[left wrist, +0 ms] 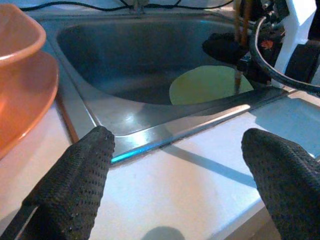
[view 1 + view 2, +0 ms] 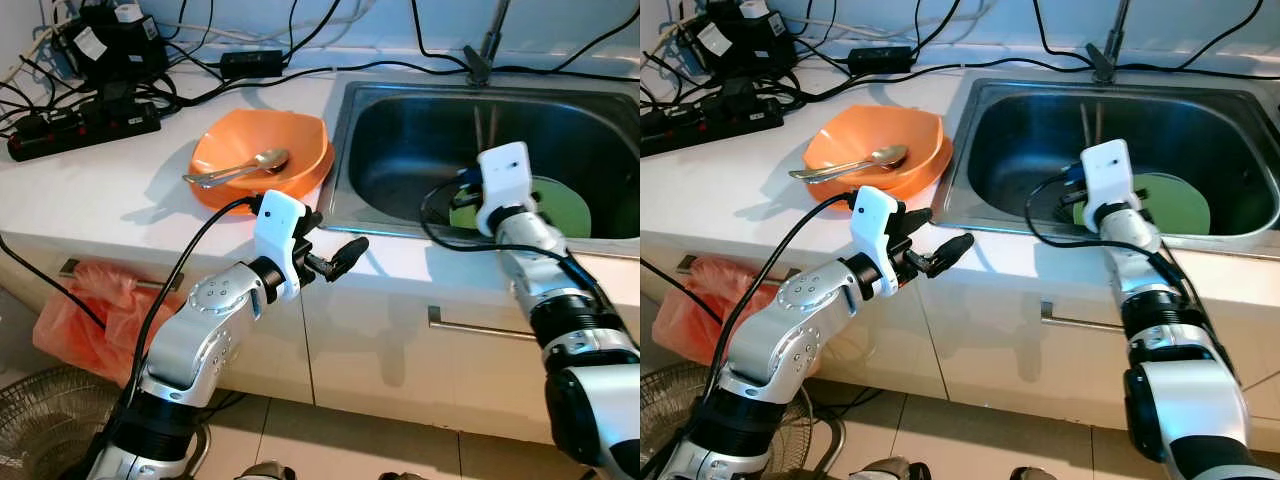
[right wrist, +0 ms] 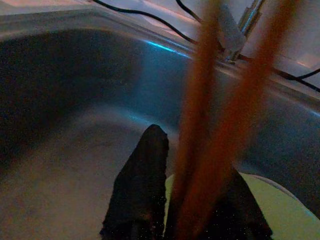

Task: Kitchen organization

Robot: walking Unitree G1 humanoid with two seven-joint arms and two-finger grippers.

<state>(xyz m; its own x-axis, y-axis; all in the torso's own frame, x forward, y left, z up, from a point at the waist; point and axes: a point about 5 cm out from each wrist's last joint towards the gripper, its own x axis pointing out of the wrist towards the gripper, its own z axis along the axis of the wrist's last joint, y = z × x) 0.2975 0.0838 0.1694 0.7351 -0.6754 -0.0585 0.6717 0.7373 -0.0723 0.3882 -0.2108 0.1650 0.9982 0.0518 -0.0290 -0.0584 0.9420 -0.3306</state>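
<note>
A: Where is the right gripper?

B: Inside the steel sink, above the green plate that lies on the basin floor. Its two black fingers are clamped on a pair of brown chopsticks, which stand upright between them and rise toward the faucet.

A: And the left gripper?

B: It hovers over the white counter edge, just in front of the sink's front rim. Its fingers are spread wide with nothing between them.

A: What else sits on the counter?

B: An orange bowl resting on an orange plate, just beside the sink's left rim, with a metal spoon lying across it. Behind that, a black power strip and a tangle of cables lie against the wall.

A: Below the counter?

B: An orange plastic bag hangs at the cabinet front on the left, and a fan grille sits on the floor.
</note>
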